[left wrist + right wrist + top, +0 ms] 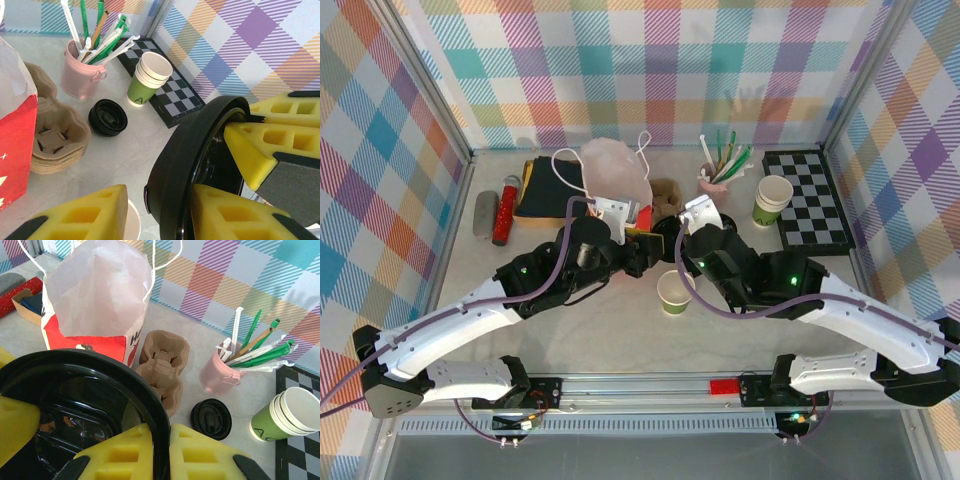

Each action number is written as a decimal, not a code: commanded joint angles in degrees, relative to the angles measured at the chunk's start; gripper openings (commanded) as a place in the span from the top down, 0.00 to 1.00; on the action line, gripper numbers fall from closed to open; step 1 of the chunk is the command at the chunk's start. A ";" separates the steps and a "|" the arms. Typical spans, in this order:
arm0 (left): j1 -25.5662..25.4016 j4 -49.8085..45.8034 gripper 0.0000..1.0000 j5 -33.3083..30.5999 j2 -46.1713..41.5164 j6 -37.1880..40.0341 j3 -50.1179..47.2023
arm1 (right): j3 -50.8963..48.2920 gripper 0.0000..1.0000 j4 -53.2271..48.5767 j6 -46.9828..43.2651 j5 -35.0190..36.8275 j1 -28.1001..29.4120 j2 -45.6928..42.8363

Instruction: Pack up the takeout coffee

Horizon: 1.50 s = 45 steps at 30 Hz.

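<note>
at the table's middle, nothing is packed yet: the takeout coffee (675, 292) is seen standing open outside the paper bag (95, 295), its black lid (90, 390) pinched tight by the right gripper (85, 440) and loosely flanked by the part-open left gripper (160, 210), so lidding and bagging are judged outstanding.

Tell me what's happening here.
The right arm's fingers grip a black round plastic lid. The left arm's fingers sit on either side of the same lid, with a gap showing beside one of them. An open green-banded paper cup stands close by, unlidded. The white-and-red paper bag stands behind the arms.
</note>
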 commanded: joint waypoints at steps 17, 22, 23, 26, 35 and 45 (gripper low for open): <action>-0.36 -0.60 0.80 -1.86 -0.02 2.10 1.55 | 2.75 0.86 -0.81 1.04 1.81 1.25 0.22; -0.37 -1.08 0.84 -3.12 -0.08 2.90 1.35 | 3.32 0.81 -1.20 1.45 0.66 1.43 0.15; -0.35 -0.96 0.85 -3.37 -0.18 3.16 1.16 | 3.46 0.79 -1.20 1.57 0.14 1.39 0.03; -0.35 -0.31 0.85 -3.98 -0.67 3.52 0.47 | 4.11 0.77 -1.63 1.80 -1.79 1.42 -0.29; -0.35 2.56 0.88 -5.11 -2.75 5.22 -1.07 | 5.64 0.58 -3.82 3.60 -6.32 1.41 -1.06; -0.35 5.25 0.89 -9.81 -5.16 9.70 -2.18 | 5.79 0.47 -5.61 6.94 -8.33 1.43 -4.62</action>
